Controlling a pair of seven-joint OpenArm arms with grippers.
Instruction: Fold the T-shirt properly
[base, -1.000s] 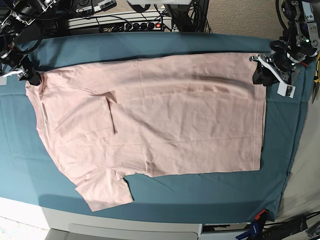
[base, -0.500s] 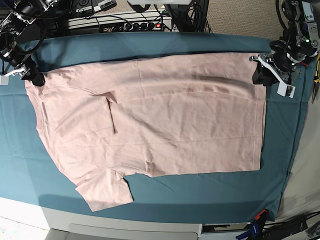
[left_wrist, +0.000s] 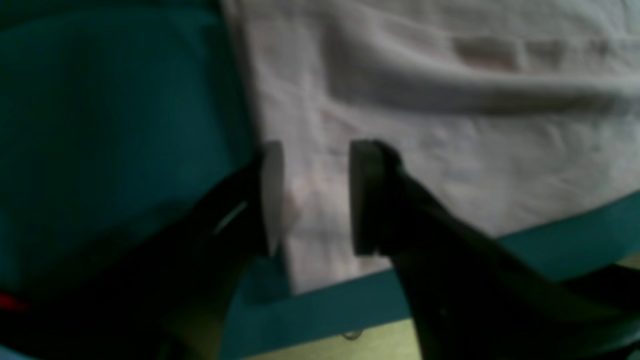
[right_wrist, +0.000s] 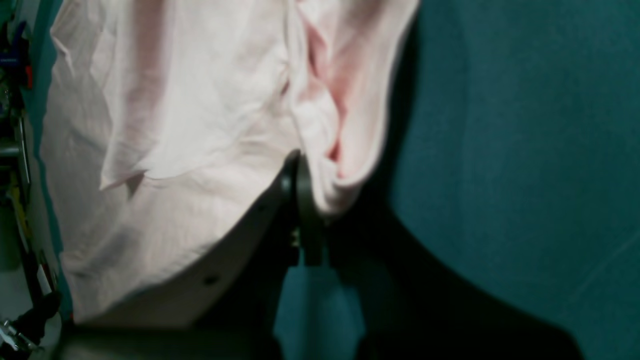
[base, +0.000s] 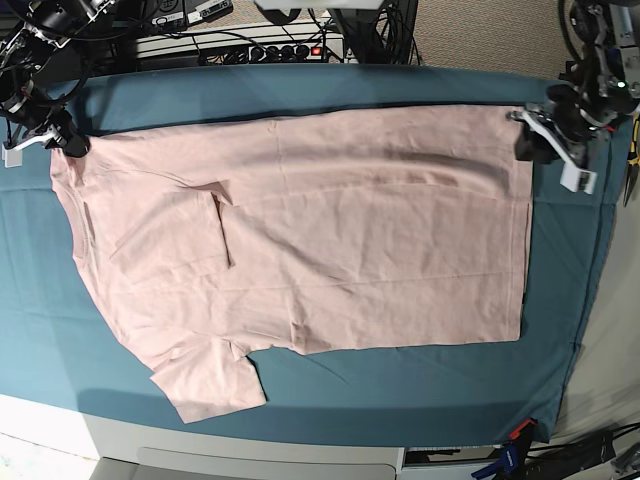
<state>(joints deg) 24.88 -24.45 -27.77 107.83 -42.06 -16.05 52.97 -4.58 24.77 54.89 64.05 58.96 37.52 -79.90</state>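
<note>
The pale pink T-shirt (base: 320, 230) lies spread flat, plain side up, on the teal cloth (base: 400, 385), with one sleeve folded in on its left part. At the far left, my right gripper (base: 62, 142) is at the shirt's shoulder corner. In the right wrist view it (right_wrist: 302, 210) is shut on a bunched fold of the T-shirt (right_wrist: 175, 125). At the far right, my left gripper (base: 532, 140) is at the hem corner. In the left wrist view it (left_wrist: 315, 200) stands open, its fingers astride the flat corner of the T-shirt (left_wrist: 450, 125).
A power strip and cables (base: 250, 45) lie past the table's far edge. Yellow-handled pliers (base: 632, 150) hang at the right edge. A red clamp (base: 518, 432) holds the cloth at the front right corner. The table's pale front edge (base: 250, 455) runs below.
My right gripper has shut on the shirt's shoulder corner and stayed almost in place. My left gripper has moved a little up and to the right at the hem corner.
</note>
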